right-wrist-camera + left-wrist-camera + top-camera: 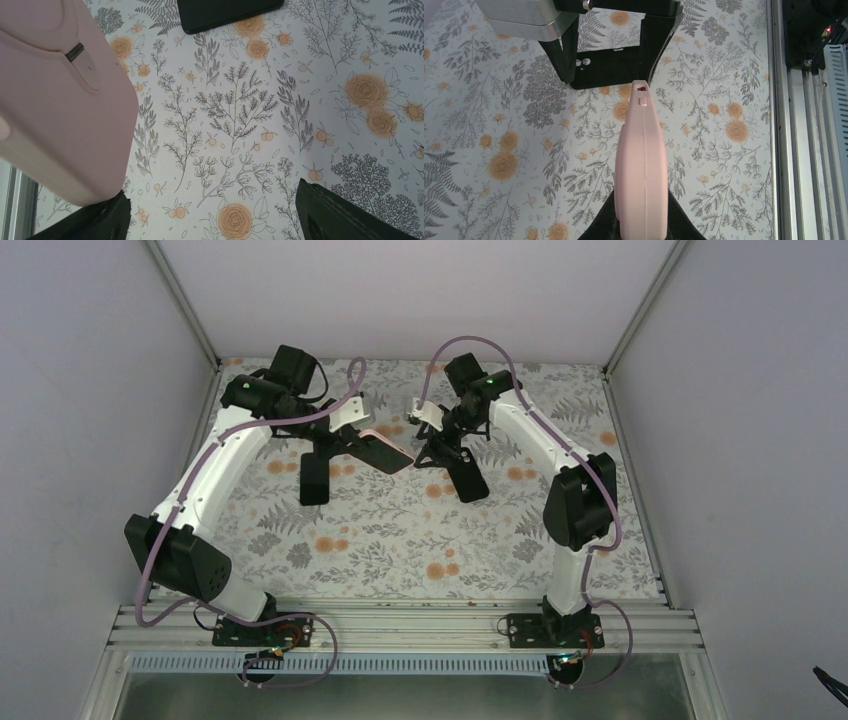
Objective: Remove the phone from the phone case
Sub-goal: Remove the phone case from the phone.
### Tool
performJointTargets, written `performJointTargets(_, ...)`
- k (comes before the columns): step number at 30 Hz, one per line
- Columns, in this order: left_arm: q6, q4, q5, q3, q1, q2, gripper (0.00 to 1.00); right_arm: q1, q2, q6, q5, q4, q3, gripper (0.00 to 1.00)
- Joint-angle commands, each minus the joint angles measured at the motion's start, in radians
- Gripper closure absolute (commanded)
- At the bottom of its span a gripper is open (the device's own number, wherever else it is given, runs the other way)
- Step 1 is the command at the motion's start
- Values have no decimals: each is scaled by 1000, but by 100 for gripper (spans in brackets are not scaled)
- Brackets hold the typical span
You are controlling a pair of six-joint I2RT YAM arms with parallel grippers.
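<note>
The phone sits in its pink case [385,450]; its dark face shows inside the pink rim in the top view. My left gripper [350,445] is shut on one end of the case and holds it above the table. In the left wrist view the case [642,160] stands edge-on between my fingers [601,222]. My right gripper [440,445] is open just past the free end. In the right wrist view the case's corner [60,100] lies over my left finger [107,220]; the right finger [340,215] is far apart. Whether that finger touches the case is unclear.
The floral tablecloth [400,540] covers the table. The right gripper's black open fingers [611,75] face the case's tip in the left wrist view. A metal rail [796,125] runs along the near edge. White walls [400,290] close in the back and sides.
</note>
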Motion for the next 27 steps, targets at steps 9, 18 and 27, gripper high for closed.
performJointTargets(9,-36,79,22,14,-15,10,98,8,-18,-52,-94,-40,-5,19)
performJointTargets(18,-37,71,23,27,-15,18,98,8,-24,-58,-90,-27,-25,22)
performJointTargets(27,-7,24,52,41,-17,13,98,7,9,-22,-40,39,-12,26)
